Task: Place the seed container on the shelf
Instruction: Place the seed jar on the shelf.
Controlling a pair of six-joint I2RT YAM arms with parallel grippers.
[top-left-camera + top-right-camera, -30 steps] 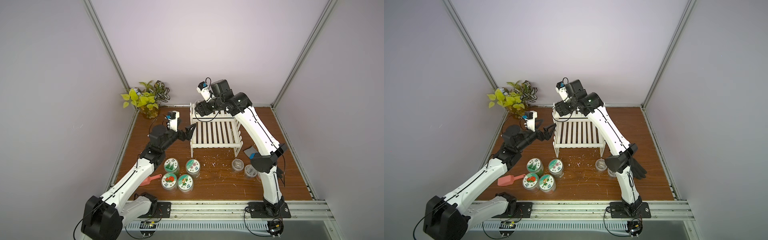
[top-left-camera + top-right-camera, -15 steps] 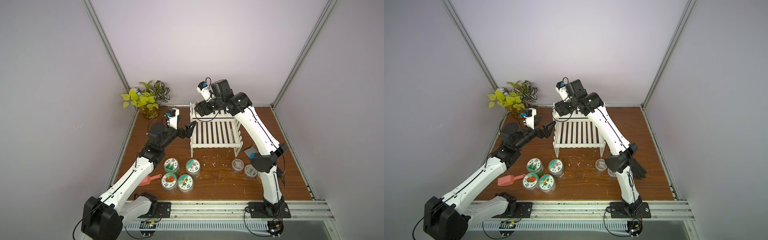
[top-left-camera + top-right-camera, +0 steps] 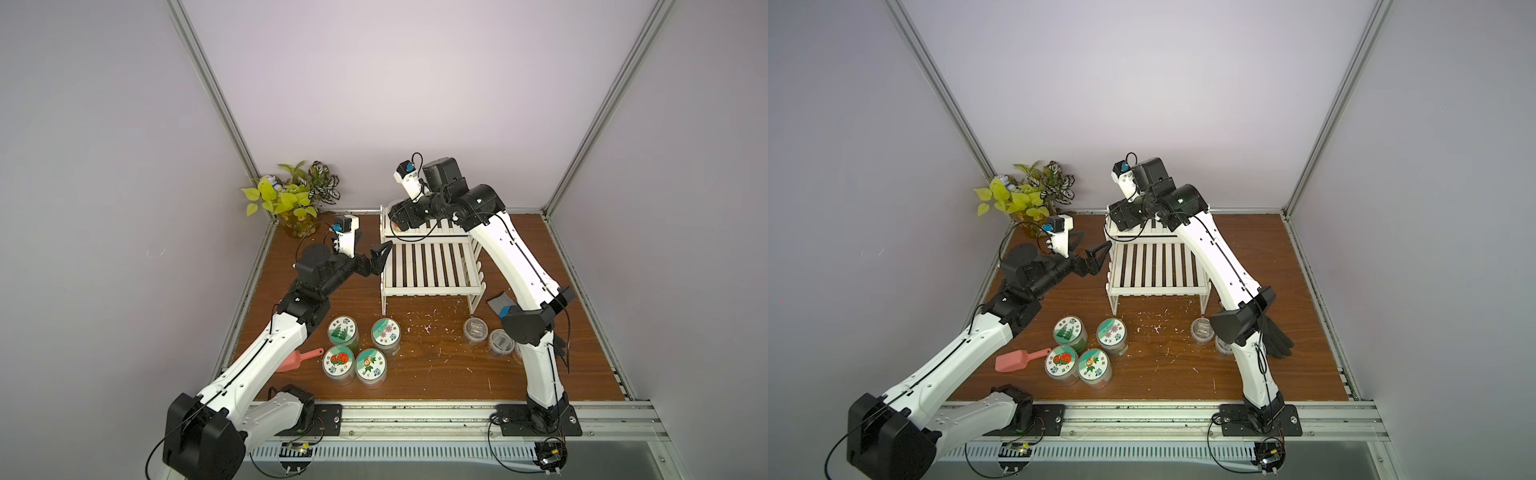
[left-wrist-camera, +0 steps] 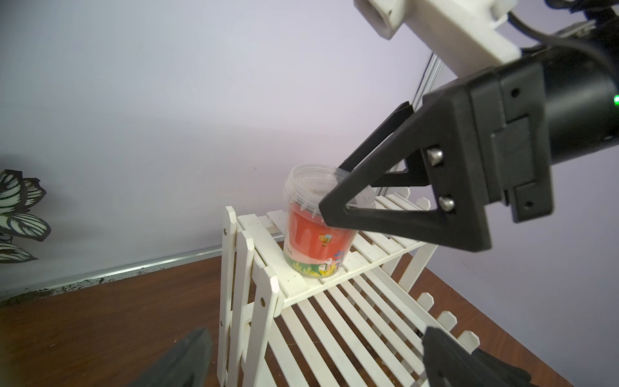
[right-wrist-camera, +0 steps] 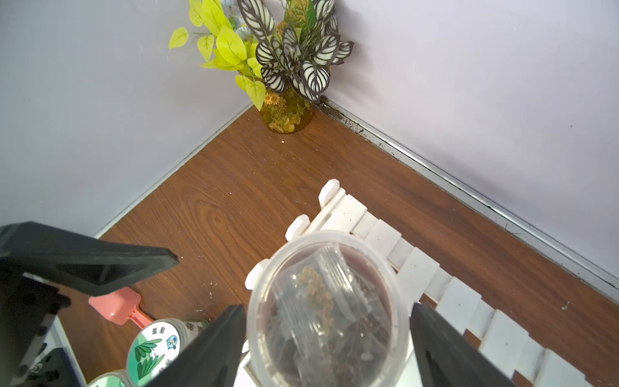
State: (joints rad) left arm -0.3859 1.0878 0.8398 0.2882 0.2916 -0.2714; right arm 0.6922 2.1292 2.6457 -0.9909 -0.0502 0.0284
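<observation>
White slatted shelf (image 3: 432, 270) stands far centre; left gripper (image 3: 1096, 240) gapes empty just left of it; right gripper (image 5: 326, 310) flanks, whether clenched or released cannot be told, the seed container (image 4: 316, 231) upright on the upper tier's left end

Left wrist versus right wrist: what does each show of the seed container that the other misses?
Left wrist only: the red bee label on the seed container, its base on the upper tier of the shelf. Right wrist only: the seed bag inside it, the pink scoop, a green-lidded jar. Both: container, shelf, and the right end effector astride the rim.
</observation>
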